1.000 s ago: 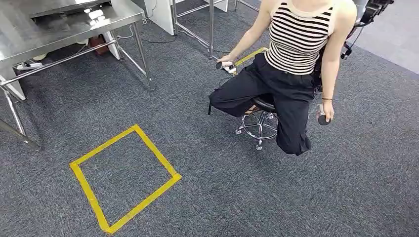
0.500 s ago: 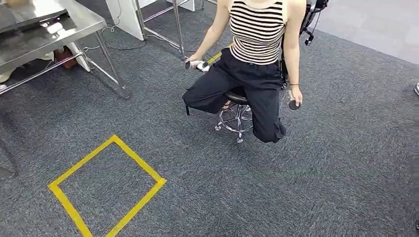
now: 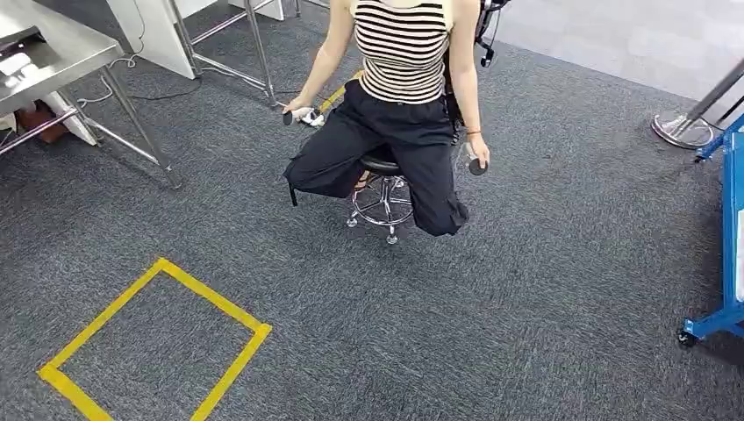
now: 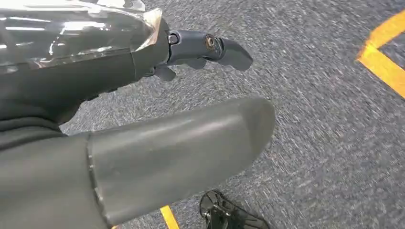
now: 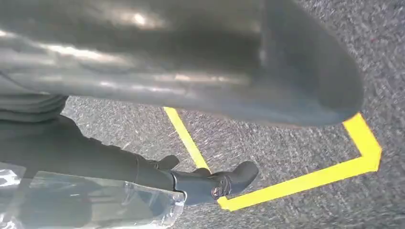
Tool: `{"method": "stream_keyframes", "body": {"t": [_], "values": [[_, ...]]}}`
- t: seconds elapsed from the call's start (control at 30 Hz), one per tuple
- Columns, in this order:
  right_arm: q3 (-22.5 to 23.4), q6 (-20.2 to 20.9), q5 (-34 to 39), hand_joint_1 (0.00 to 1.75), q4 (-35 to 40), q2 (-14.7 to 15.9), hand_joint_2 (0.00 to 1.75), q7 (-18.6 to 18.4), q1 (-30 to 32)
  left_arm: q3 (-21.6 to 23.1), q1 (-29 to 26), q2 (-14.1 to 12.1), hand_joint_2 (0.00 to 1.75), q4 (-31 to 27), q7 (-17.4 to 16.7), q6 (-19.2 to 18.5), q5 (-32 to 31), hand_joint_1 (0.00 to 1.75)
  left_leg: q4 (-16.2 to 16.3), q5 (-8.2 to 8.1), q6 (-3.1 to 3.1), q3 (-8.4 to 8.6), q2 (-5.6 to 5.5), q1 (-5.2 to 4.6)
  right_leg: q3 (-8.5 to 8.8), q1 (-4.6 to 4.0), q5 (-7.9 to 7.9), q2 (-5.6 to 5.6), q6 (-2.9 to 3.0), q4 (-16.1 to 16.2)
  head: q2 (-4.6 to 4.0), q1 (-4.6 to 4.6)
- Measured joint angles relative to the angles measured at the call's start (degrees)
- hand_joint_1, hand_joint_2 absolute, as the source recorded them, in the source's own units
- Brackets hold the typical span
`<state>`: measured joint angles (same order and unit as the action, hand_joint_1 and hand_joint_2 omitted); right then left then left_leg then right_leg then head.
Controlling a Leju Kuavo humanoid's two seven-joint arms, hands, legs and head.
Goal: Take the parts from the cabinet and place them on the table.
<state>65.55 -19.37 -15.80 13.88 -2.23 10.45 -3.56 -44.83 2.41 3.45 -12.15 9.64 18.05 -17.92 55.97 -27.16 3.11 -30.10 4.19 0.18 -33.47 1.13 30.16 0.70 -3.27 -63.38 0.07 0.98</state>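
Note:
The steel table (image 3: 61, 54) shows at the far left edge of the head view. A blue wheeled cabinet frame (image 3: 732, 219) stands at the right edge; I see no parts on it. My left hand (image 4: 95, 86) hangs over the carpet. Its thick thumb (image 4: 191, 143) stands apart from the dark fingers (image 4: 210, 47), and only carpet shows in the gap. Clear shiny film (image 4: 71, 28) lies along those fingers. My right hand (image 5: 95, 157) hangs the same way, thumb (image 5: 191, 71) apart from the fingers (image 5: 224, 183), with clear film (image 5: 95, 202) beside them.
A person (image 3: 404, 88) sits on a wheeled stool (image 3: 383, 189) straight ahead, with a small controller in each hand. A yellow tape square (image 3: 158, 342) marks the grey carpet at the lower left. A chrome post base (image 3: 683, 130) stands at the far right.
The whole picture has slid left: the camera has turned right. The table has nearly left the frame and the blue cabinet frame has come in at the right. The person still sits.

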Motion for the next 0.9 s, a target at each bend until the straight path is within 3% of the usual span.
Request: {"method": "stream_keyframes", "body": {"t": [0.03, 0.07, 0.1, 0.2, 0.23, 0.27, 0.3, 0.37, 0.4, 0.43, 0.5, 0.53, 0.57, 0.6, 0.63, 0.7, 0.73, 0.77, 0.8, 0.83, 0.87, 0.9], "values": [[0.0, 0.2, -0.3, 0.00, 0.0, 0.0, 0.00, 0.0, -0.1, -0.1, 0.0, 0.0, 0.00, 0.0, 0.1, 0.0, 0.0, 0.00, 0.1, -0.07, -0.21, 0.20, 0.64, -0.05, 3.75, -0.07, -1.46, 2.45, -0.07, 6.2, 0.00, -0.04], [0.0, 0.4, -0.5, 0.00, 0.0, 0.0, 0.00, -0.1, -0.3, -0.2, 0.0, 0.0, 0.00, 0.0, 0.1, 0.0, 0.0, 0.00, 0.3, -0.34, -0.63, 0.20, 1.05, -0.64, 4.16, -0.30, -1.93, 3.95, 0.52, 7.3, 0.00, 0.00], [0.0, 0.5, -0.5, 0.00, 0.0, 0.0, 0.00, -0.1, -0.4, -0.3, 0.0, 0.0, 0.00, 0.0, 0.1, 0.1, 0.2, 0.00, 0.3, -0.51, -1.02, 0.36, 1.52, -0.52, 3.89, -0.39, -2.31, 3.06, 1.15, 7.4, 0.00, 0.22], [0.0, 0.4, -0.7, 0.00, -0.1, 0.0, 0.00, -0.1, -0.2, -0.3, 0.4, 0.1, 0.00, 0.0, 0.1, 0.3, 0.3, 0.00, 0.1, -0.37, -2.09, 0.76, 2.90, -0.30, 3.49, -0.52, -2.75, 1.46, 2.30, 7.7, 0.00, 0.24], [0.0, 0.4, -0.6, 0.00, -0.1, -0.1, 0.00, -0.1, -0.2, -0.3, 0.5, 0.1, 0.00, 0.0, 0.1, 0.4, 0.3, 0.00, 0.8, -1.06, -2.44, 0.50, 1.59, 0.14, 4.15, 0.07, -3.17, 0.94, 2.77, 8.0, 0.00, 0.28], [0.0, 0.4, -0.6, 0.00, -0.1, -0.1, 0.00, -0.1, -0.3, -0.3, 0.5, 0.2, 0.00, 0.0, 0.1, 0.5, 0.2, 0.00, 3.2, -3.26, -2.71, -0.39, -1.39, 0.32, 3.99, 0.02, -3.43, 0.36, 3.20, 7.9, 0.00, 0.68], [0.0, 0.4, -0.6, 0.00, -0.1, 0.0, 0.00, -0.1, -0.3, -0.3, 0.4, 0.2, 0.00, 0.0, 0.1, 0.5, 0.0, 0.00, 6.5, -5.48, -2.88, -1.73, -2.83, 0.45, 3.83, -0.05, -3.55, 0.00, 3.41, 7.9, 0.00, 0.99], [0.0, 0.4, -0.6, 0.00, -0.1, 0.0, 0.00, -0.1, -0.3, -0.3, 0.2, 0.2, 0.00, 0.0, 0.0, 0.7, -0.1, 0.00, 16.2, -9.86, -3.18, -6.28, -4.09, 0.53, 3.52, -0.28, -3.57, -1.39, 3.42, 7.9, 0.00, 1.12], [0.0, 0.4, -0.6, 0.00, -0.1, 0.0, 0.00, -0.1, -0.3, -0.3, 0.1, 0.2, 0.00, 0.0, 0.0, 0.7, -0.2, 0.00, 18.3, -9.94, -3.16, -7.43, -4.14, 0.53, 3.50, -0.38, -3.58, -2.01, 3.41, 7.8, 0.00, 1.16], [0.0, 0.4, -0.5, 0.00, -0.1, -0.1, 0.00, -0.1, -0.2, -0.3, 0.1, 0.2, 0.00, 0.0, -0.1, 0.7, -0.3, 0.00, 17.5, -8.63, -3.07, -7.21, -4.14, 0.54, 3.54, -0.40, -3.57, -2.68, 3.41, 7.7, 0.00, 1.14], [0.0, 0.4, -0.4, 0.00, -0.1, -0.2, 0.00, 0.0, -0.2, -0.3, 0.1, 0.1, 0.00, 0.0, -0.1, 0.7, -0.4, 0.00, 8.9, -3.13, -2.79, -3.25, -4.67, 0.59, 3.68, -0.39, -3.55, -4.14, 3.37, 7.4, 0.00, 1.16], [0.0, 0.4, -0.3, 0.00, -0.1, -0.2, 0.00, 0.0, -0.3, -0.3, 0.2, 0.1, 0.00, 0.0, -0.1, 0.7, -0.5, 0.00, 3.8, -0.72, -2.64, -0.83, -5.94, 0.69, 3.72, -0.39, -3.54, -4.85, 3.35, 7.3, 0.00, 1.20], [0.0, 0.4, -0.3, 0.00, -0.1, -0.3, 0.00, 0.0, -0.4, -0.3, 0.2, 0.0, 0.00, 0.0, -0.1, 0.7, -0.5, 0.00, 1.5, -1.19, -2.40, 0.33, -9.40, 0.96, 3.48, -0.51, -3.59, -5.34, 3.22, 7.3, 0.00, 1.18], [0.0, 0.4, -0.3, 0.00, -0.1, -0.3, 0.00, 0.0, -0.6, -0.3, 0.2, 0.0, 0.00, 0.0, -0.1, 0.7, -0.7, 0.00, 0.9, -1.02, -2.40, 0.17, -9.06, 0.93, 3.18, -0.88, -3.60, -5.90, 2.83, 7.0, 0.00, 1.16], [0.0, 0.5, -0.2, 0.00, -0.1, -0.3, 0.00, 0.0, -0.6, -0.3, 0.3, 0.0, 0.00, 0.0, -0.3, 0.7, -0.6, 0.00, 1.1, -1.00, -2.28, 0.10, -8.30, 0.64, 2.64, -0.55, -3.87, -6.49, 2.34, 7.1, 0.00, 1.14], [0.0, 0.5, 0.0, 0.00, -0.1, -0.3, 0.00, 0.0, -0.3, -0.3, 0.4, 0.0, 0.00, 0.0, -0.3, 0.7, -0.6, 0.00, 0.8, -0.65, -1.57, 0.12, -7.18, 0.38, 1.91, -0.23, -4.20, -7.71, 1.43, 7.4, 0.00, 1.18], [0.0, 0.5, 0.0, 0.00, -0.1, -0.2, 0.00, 0.1, -0.3, -0.3, 0.5, 0.1, 0.00, 0.0, -0.3, 0.7, -0.6, 0.00, 0.0, -0.13, -0.88, 0.22, -6.30, 0.90, 1.79, -0.06, -3.91, -7.49, 1.31, 6.8, 0.00, 1.09], [0.0, 0.5, 0.0, 0.00, -0.2, -0.4, 0.00, 0.1, -0.3, -0.3, 0.6, 0.1, 0.00, 0.0, -0.3, 0.7, -0.6, 0.00, -0.1, 0.02, -0.52, 0.22, -5.67, 0.71, 0.45, -0.42, -2.33, -4.37, 1.64, 4.3, 0.00, 0.79], [0.0, 0.5, 0.0, 0.00, -0.2, -0.4, 0.00, 0.1, -0.4, -0.3, 0.6, 0.0, 0.00, 0.0, -0.3, 0.7, -0.6, 0.00, -0.1, 0.08, -0.27, 0.18, -5.12, 0.67, -0.89, -0.43, -0.90, -3.06, 1.87, 1.8, 0.02, 0.57], [0.0, 0.5, -0.2, 0.00, -0.2, -0.4, 0.00, 0.1, -0.5, -0.3, 0.4, 0.0, 0.00, 0.0, -0.3, 0.7, -0.7, 0.00, -0.1, 0.06, -0.19, 0.06, -4.13, 0.46, -3.49, -0.36, 1.63, -1.94, 2.16, -3.5, 0.00, 0.26], [0.0, 0.5, -0.2, 0.00, -0.2, -0.4, 0.00, 0.1, -0.5, -0.3, 0.3, 0.0, 0.00, 0.0, -0.4, 0.7, -0.7, 0.00, -0.1, 0.05, -0.18, -0.07, -3.22, 0.30, -5.78, -0.23, 3.56, -1.53, 2.19, -8.4, 0.00, 0.28], [0.0, 0.5, -0.3, 0.00, -0.2, -0.4, 0.00, 0.1, -0.5, -0.3, 0.3, -0.1, 0.00, 0.0, -0.5, 0.7, -0.7, 0.00, -0.1, 0.05, -0.18, -0.17, -2.38, 0.21, -7.33, -0.17, 4.56, -1.34, 1.90, -11.9, 0.00, 0.24]]}}
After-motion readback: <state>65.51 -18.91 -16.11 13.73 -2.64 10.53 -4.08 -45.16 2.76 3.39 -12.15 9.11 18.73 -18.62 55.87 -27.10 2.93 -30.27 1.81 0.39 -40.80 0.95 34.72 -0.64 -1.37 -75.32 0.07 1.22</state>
